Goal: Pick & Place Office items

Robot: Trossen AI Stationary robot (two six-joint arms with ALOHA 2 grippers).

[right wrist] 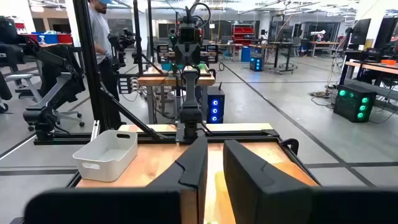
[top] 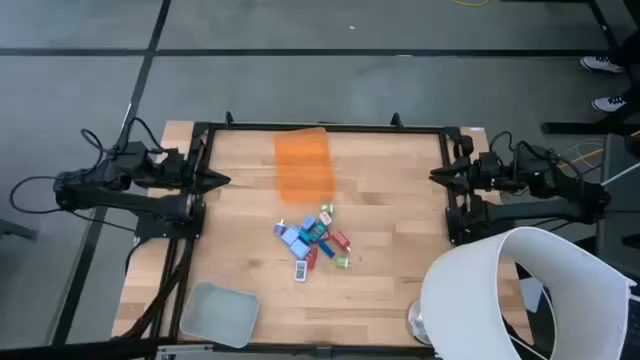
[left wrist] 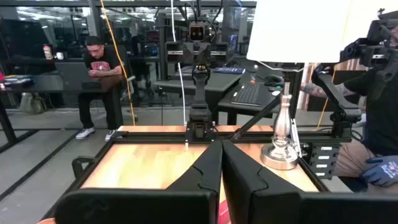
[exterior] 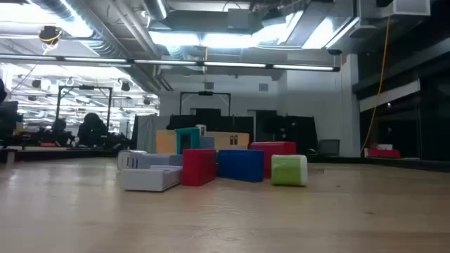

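We hold both arms parked at the table edges: our left gripper (top: 222,181) is clenched on nothing and right gripper (top: 436,176) is slightly open and empty. The office items (top: 314,241) lie in a tight heap between the two, nearer the front edge, just past the orange mat (top: 303,165). We judge the crowding to be the main risk: closing on one block could nudge its touching neighbours or catch two together. The grey tray (top: 218,312) sits at the front corner on our left gripper's side.
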